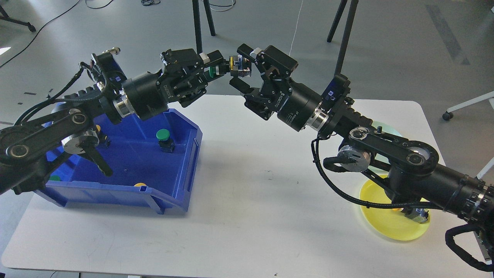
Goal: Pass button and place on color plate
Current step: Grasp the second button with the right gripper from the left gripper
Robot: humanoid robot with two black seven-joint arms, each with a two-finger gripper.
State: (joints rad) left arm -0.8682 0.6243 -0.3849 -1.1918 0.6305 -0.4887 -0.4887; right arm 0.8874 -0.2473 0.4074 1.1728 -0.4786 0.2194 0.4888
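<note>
My left gripper (217, 68) is shut on a push button (238, 64) by its green cap, held high above the table's back edge. The button's yellow and silver body sticks out to the right. My right gripper (241, 67) is open, with one finger above and one below that body, not closed on it. A yellow plate (386, 226) lies at the front right of the white table, partly under my right arm. On it a button (420, 216) is mostly hidden. A pale green plate (382, 129) peeks out behind the right arm.
A blue bin (181, 170) stands at the left of the table (262, 216). It holds a green-capped button (163, 135), a yellow-capped one (139, 185) at its front wall and others half hidden by my left arm. Black stand legs (200, 23) rise behind the table.
</note>
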